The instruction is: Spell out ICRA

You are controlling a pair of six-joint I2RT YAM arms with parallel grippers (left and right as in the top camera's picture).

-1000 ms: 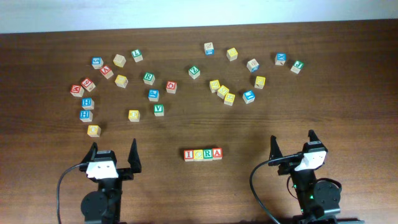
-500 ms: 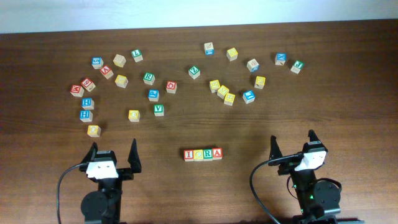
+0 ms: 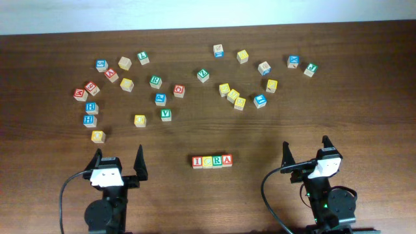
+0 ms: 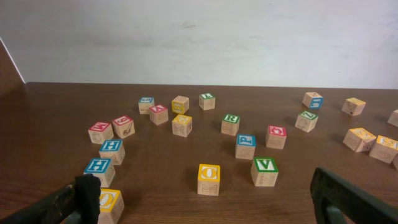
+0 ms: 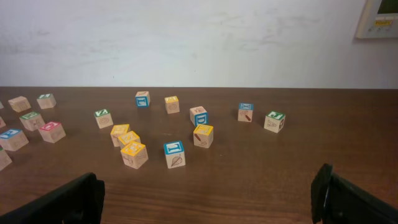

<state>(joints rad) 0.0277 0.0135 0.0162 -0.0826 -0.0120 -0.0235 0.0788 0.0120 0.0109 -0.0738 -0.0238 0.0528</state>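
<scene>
Four letter cubes stand touching in a row at the table's front middle in the overhead view: red "I", yellow "C", green "R", red "A". The row does not show in either wrist view. My left gripper is open and empty at the front left, well left of the row. My right gripper is open and empty at the front right, well right of the row. In the wrist views only the dark fingertips show at the lower corners.
Several loose letter cubes lie scattered across the far half of the table, among them a yellow "O", a green "V", a yellow cube near the left gripper and a blue cube. A white wall runs behind the table.
</scene>
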